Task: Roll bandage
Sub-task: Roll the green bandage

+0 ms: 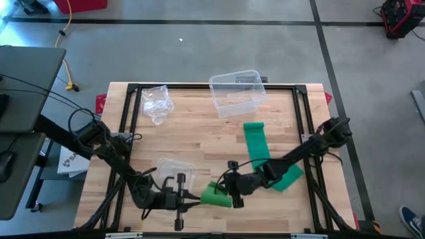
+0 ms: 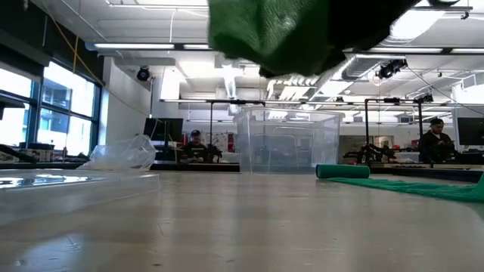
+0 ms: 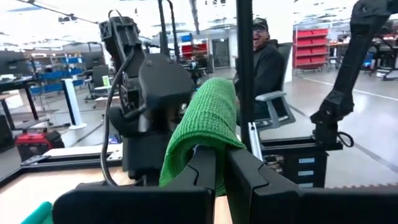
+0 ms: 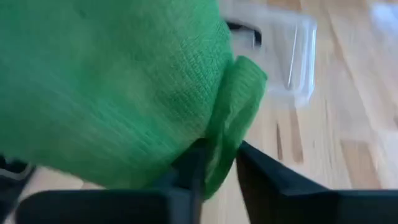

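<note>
— Clear plastic for the tub (image 1: 235, 93) at the back of the table (image 1: 186, 139); anything in it?

— Nothing shows through its walls. A flat clear lid (image 1: 174, 171) lies near the front edge, and a crumpled clear bag (image 1: 157, 103) sits at the back left.

— Where is the bandage (image 1: 259, 149)?

— A green strip runs from mid-table toward the front, and a separate bunched wad is between the two grippers, lifted off the wood. The strip's far end, rolled, lies flat on the table.

— What is hard to see?

— From table height the wad fills the top of the view and hides the right gripper's fingers. From above, the right arm crosses the strip and covers part of it.

— The left gripper (image 3: 221, 165)?

— Raised at the front edge, pointing right, fingers pressed together on a fold of the wad.

— And the right gripper (image 4: 217, 165)?

— It reaches in from the right side, meeting the left one. A fold lies between its fingers; whether they pinch it or have let go cannot be told.
</note>
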`<move>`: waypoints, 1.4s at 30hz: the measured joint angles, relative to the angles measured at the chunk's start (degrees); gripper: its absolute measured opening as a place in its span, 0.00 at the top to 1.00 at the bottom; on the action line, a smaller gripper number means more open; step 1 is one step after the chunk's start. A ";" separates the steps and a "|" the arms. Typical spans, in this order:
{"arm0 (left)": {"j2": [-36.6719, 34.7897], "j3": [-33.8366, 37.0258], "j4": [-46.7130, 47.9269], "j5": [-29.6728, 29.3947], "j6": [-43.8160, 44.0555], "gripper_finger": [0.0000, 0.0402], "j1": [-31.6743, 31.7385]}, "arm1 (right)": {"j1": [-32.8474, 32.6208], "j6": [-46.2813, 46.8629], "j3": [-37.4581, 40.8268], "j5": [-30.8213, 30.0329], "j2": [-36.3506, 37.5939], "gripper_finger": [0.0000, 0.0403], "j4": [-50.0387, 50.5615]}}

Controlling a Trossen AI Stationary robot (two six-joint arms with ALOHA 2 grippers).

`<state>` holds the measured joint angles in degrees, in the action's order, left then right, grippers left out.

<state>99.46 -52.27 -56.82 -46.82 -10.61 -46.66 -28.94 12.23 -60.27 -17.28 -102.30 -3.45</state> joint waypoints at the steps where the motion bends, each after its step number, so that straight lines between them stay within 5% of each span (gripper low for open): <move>1: 0.00 0.00 0.27 0.50 0.10 0.98 0.22 | -0.07 0.79 0.00 -0.48 -0.01 0.76 1.15; 7: 0.53 -0.07 9.37 1.75 12.39 0.98 0.42 | 0.07 10.03 0.02 -0.42 0.00 0.55 7.63; 12: 3.17 -0.07 10.01 1.69 18.60 0.98 -0.68 | -0.11 13.14 0.02 4.75 1.13 0.46 10.43; 21: 5.74 -0.18 2.85 0.90 24.90 0.98 -2.28 | -6.24 19.26 0.02 4.41 5.27 0.45 17.01; 29: 8.60 -0.15 11.20 -3.35 31.89 0.98 4.93 | -16.39 21.60 0.02 -0.79 5.09 0.45 17.63; 42: 10.69 -0.11 26.10 2.21 31.23 0.98 17.09 | -9.50 11.34 0.02 -6.15 -2.54 0.45 11.75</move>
<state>110.15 -52.38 -30.72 -44.61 20.62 -29.57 -38.44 23.57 -60.25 -23.43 -104.84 8.31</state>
